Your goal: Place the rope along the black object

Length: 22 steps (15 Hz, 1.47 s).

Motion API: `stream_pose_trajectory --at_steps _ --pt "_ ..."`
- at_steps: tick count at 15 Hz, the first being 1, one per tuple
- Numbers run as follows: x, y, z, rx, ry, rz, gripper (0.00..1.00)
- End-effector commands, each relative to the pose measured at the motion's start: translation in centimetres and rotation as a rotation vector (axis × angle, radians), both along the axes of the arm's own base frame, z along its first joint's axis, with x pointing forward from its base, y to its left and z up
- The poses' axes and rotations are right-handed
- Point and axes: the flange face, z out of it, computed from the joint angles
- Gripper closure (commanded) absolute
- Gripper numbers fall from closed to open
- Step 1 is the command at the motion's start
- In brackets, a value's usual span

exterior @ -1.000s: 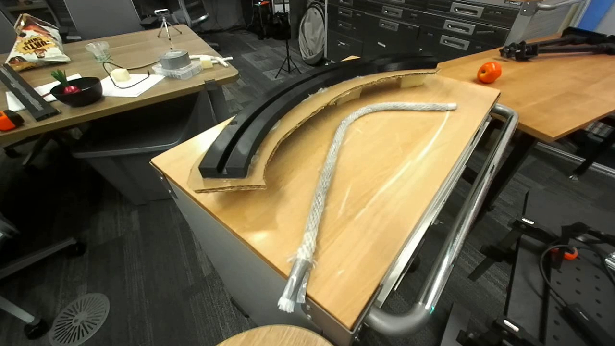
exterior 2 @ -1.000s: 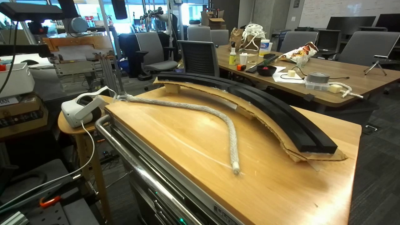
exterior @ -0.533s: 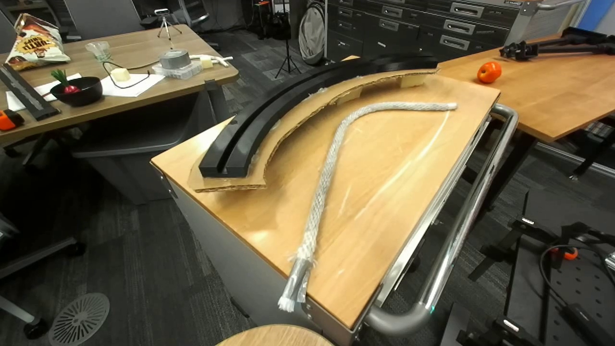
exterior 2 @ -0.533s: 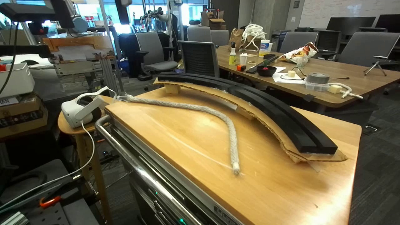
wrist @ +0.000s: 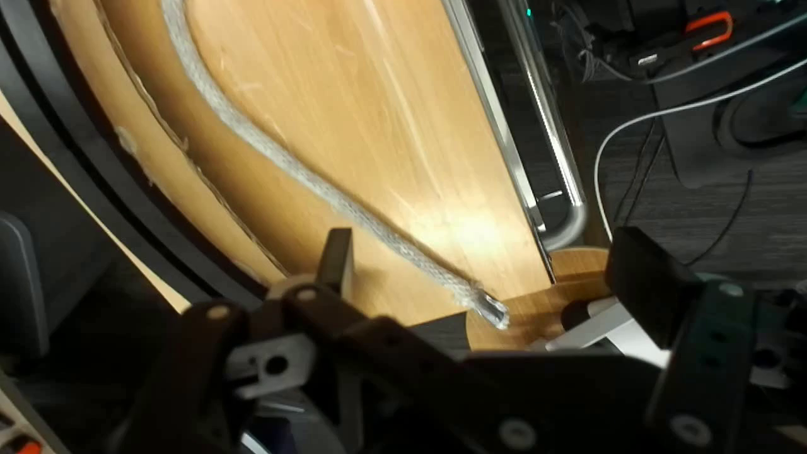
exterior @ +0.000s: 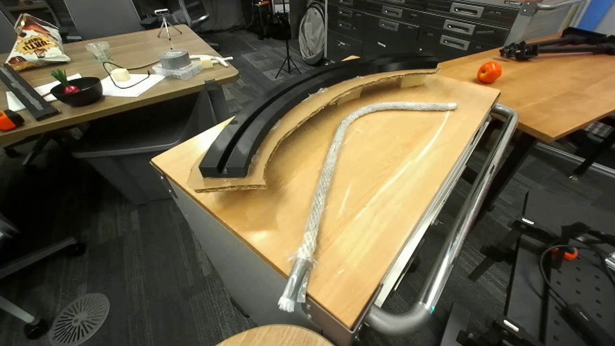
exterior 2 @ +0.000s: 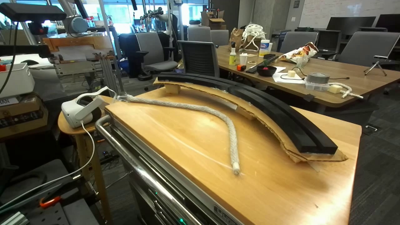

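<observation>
Lying on the wooden top [exterior: 384, 134]: rope [exterior: 327, 173], bent, on the inner side of the black object [exterior: 263, 127] and apart from it, one end jutting past the edge; black object rests on cardboard [exterior: 257, 179]. Gripper [wrist: 484, 252] in wrist view: released, jaws spread wide

There's broad room to reach over bare counter [exterior 2: 187, 131] between the rope [exterior 2: 215, 111] and the long edge where the metal rail [exterior: 460, 230] juts out. The gap from rope to raised black track [exterior 2: 265, 103] pinches at the rope's bend; the track walls off the opposite long edge. Beyond the short edge that the rope overhangs, a headset [exterior 2: 78, 111] on a stool [exterior: 276, 336] crowds the way in.
</observation>
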Motion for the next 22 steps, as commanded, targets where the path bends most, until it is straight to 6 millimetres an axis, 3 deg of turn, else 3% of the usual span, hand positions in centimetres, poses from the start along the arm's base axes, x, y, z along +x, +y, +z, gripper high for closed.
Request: stream_pose_trajectory --at_steps 1,6,9,11,17,19,20,22 --pt "0.6 0.6 -0.3 0.017 0.0 0.026 0.0" --pt "2.1 1.6 -1.1 0.017 -0.016 0.078 0.0" --pt "4.4 3.5 -3.0 -0.022 0.023 0.045 0.0" --pt "6.7 4.2 -5.1 -0.02 0.02 -0.041 0.0" --pt "12.5 5.5 -14.1 -0.077 0.165 -0.165 0.0" --pt "13.3 5.7 -15.7 -0.081 0.22 -0.158 0.0" --pt "11.6 5.2 -15.6 -0.079 0.205 -0.147 0.0" --pt "12.6 5.5 -16.9 -0.088 0.231 -0.146 0.0"
